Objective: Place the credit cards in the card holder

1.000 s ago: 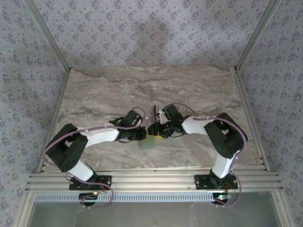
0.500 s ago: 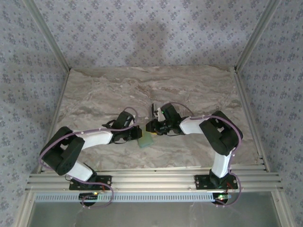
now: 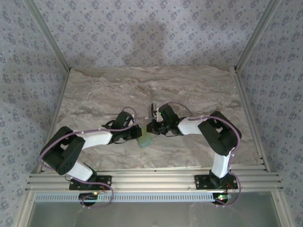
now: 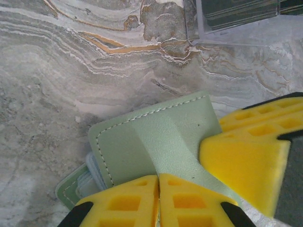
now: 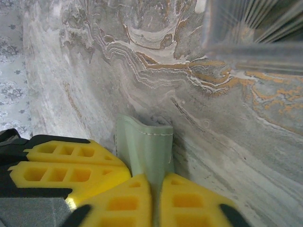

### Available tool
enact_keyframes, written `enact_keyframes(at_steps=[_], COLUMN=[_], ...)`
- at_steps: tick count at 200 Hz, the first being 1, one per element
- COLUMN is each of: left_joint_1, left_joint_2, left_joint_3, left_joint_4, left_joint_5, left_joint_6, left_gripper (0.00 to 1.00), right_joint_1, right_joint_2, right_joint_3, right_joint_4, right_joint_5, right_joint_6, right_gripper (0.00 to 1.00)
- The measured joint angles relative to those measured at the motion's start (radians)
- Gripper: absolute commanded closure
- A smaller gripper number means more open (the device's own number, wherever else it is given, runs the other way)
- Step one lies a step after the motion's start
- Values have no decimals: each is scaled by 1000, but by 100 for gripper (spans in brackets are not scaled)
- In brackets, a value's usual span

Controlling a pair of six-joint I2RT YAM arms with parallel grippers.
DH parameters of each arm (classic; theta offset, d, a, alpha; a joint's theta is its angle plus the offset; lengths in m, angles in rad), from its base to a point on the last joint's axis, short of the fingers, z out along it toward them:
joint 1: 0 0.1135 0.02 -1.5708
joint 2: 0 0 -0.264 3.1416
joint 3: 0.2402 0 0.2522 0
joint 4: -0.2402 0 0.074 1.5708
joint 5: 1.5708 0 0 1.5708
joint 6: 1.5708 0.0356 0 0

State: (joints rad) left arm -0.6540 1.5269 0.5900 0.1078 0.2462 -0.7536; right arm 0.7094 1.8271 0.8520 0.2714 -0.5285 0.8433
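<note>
The sage-green card holder [image 4: 156,135] lies half-folded on the marble, seen in the top view as a small green patch [image 3: 145,139] between the two arms. My left gripper [image 4: 159,178] is shut on the edge of its upper panel. From the opposite side my right gripper [image 5: 155,177] is shut on the holder [image 5: 147,144], pinching the panels together. Pale blue credit cards [image 4: 94,171] peek out from under the lifted panel. The right gripper's yellow fingers [image 4: 246,163] press against the holder beside my left ones. In the top view the left gripper [image 3: 137,133] and right gripper [image 3: 150,128] meet at the holder.
A clear stand [image 4: 236,14] with dark striped cards stands just beyond the holder, also blurred in the right wrist view [image 5: 255,28] and small in the top view [image 3: 153,109]. Open marble table [image 3: 94,94] extends left, right and behind. Patterned walls enclose it.
My right gripper has closed onto the card holder. Both grippers and the holder have shifted slightly left and away from the table's near edge.
</note>
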Motion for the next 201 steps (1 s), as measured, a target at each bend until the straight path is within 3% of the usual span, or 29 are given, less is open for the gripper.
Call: enact_keyframes(at_steps=[38, 65, 86, 119, 157, 201], left_joint_1=[-4, -15, 16, 42, 42, 44], left_joint_2=[-42, -105, -146, -192, -220, -300], left_joint_3=[3, 6, -8, -11, -14, -37], left_joint_4=[-26, -132, -235, -329, -367, -418], left_joint_5=[17, -16, -66, -113, -130, -150], left_joint_6=[7, 27, 39, 50, 49, 45], left_gripper=[72, 63, 60, 59, 59, 57], right_joint_1=[6, 9, -5, 31, 153, 285], right_joint_2=[-74, -273, -448, -584, -555, -328], right_joint_3=[-26, -32, -13, 39, 152, 306], right_joint_4=[-64, -297, -503, -828, -1165, -1335], right_joint_5=[13, 77, 194, 504, 865, 1097], right_joint_6=[-3, -67, -117, -134, -105, -27], right_gripper=[100, 100, 100, 100, 100, 100])
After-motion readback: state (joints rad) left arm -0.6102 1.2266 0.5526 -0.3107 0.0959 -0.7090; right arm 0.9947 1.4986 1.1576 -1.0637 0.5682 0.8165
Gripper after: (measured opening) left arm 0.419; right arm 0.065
